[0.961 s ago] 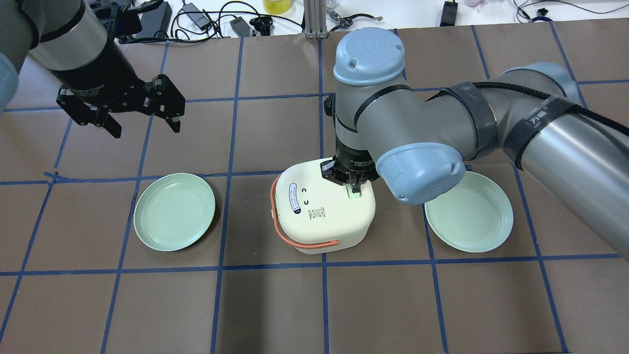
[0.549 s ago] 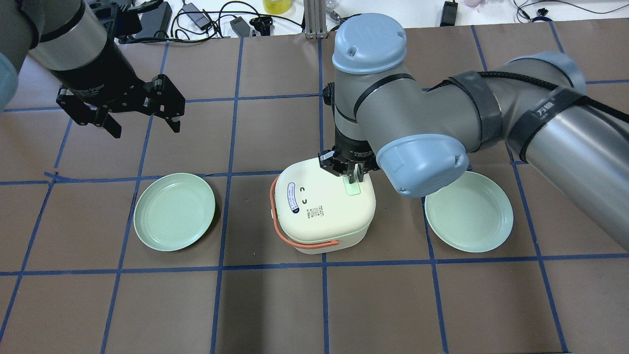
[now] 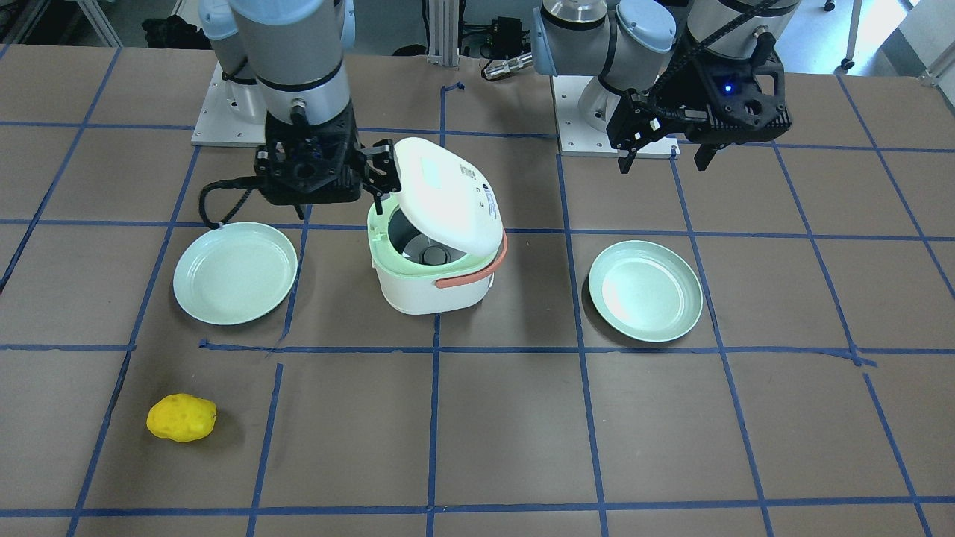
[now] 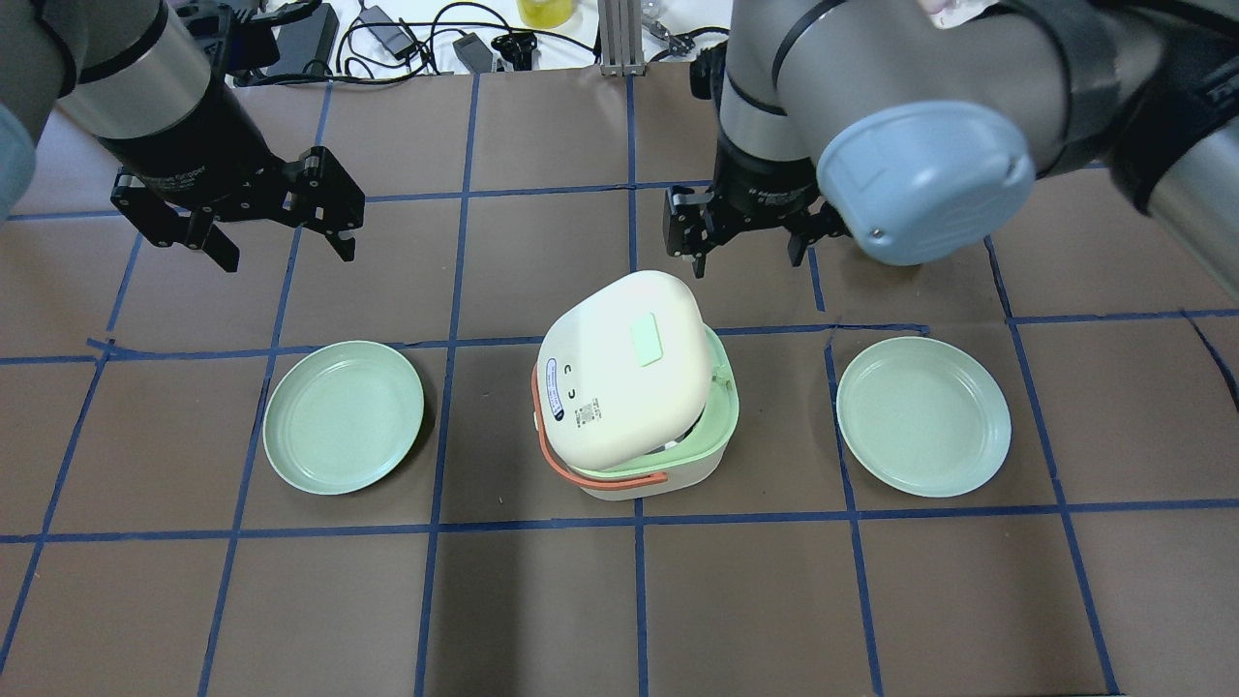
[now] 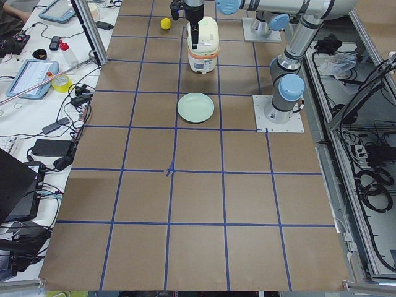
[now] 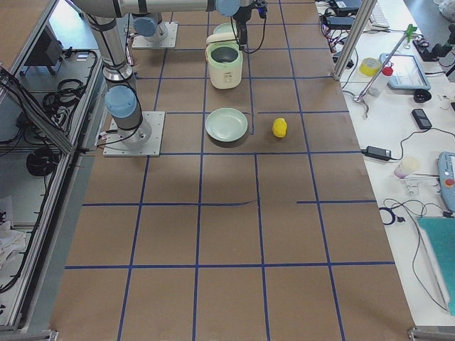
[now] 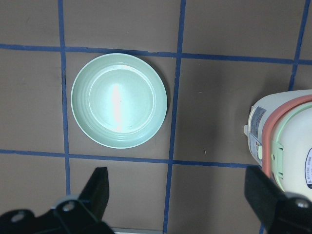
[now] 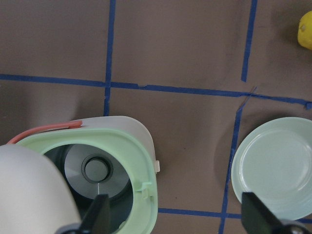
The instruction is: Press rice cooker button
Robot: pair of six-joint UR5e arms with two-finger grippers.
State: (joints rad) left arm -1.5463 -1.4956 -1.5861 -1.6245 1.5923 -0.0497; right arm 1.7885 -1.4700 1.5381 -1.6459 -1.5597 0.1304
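The white rice cooker [image 4: 634, 407] with an orange handle stands mid-table, and its lid [image 4: 619, 378] has sprung up and tilts open. The pale green button [image 4: 646, 341] sits on the lid's top. The front view shows the green rim and the inner pot [image 3: 427, 250]. My right gripper [image 4: 745, 257] is open and empty, raised behind the cooker and clear of the lid; its wrist view looks down into the open pot [image 8: 97, 170]. My left gripper [image 4: 288, 254] is open and empty, hovering far to the left above the table.
Two pale green plates lie either side of the cooker, one on the left [image 4: 344, 416] and one on the right [image 4: 922, 416]. A yellow lumpy object [image 3: 181, 418] lies near the operators' edge. Cables and gear line the far table edge [image 4: 407, 39].
My right gripper lifted off the button, drew back from the cooker and opened. The lid popped up and now tilts open. The left arm has not moved.
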